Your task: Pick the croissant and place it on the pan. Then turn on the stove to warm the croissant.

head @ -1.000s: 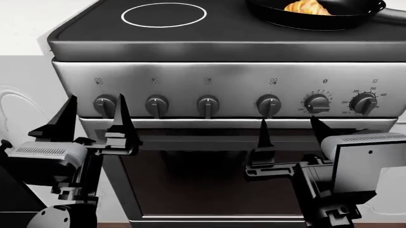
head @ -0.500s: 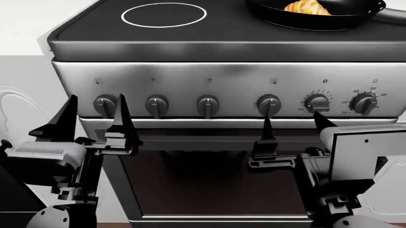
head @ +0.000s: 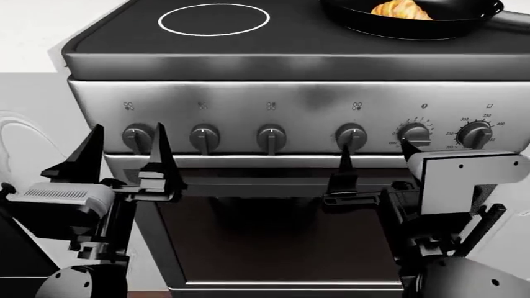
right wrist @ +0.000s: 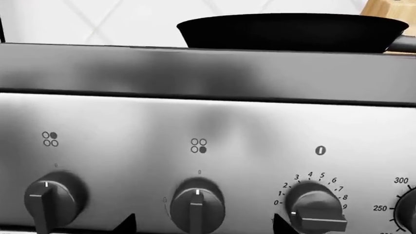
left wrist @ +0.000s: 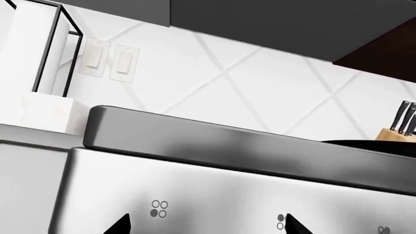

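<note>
In front of the stove point(head: 273, 99), the left gripper point(head: 123, 152) and right gripper point(head: 374, 155) hover with fingers spread, the left around the first knob point(head: 138, 138), the right bracketing the fourth knob point(head: 351, 136). Farther back, the croissant point(head: 401, 9) lies in the pan point(head: 414, 25) on the cooktop.

- The round black frying pan point(head: 414, 22) is cut off by the top edge of the head view, so its far rim does not show.
- The golden-brown striped croissant point(head: 399, 9) inside it is cut off there too.
- In the right wrist view the pan's wall hides the croissant.
- The tiny burner signs over the dark knobs point(head: 271, 138) are clear to read in the right wrist view.
</note>
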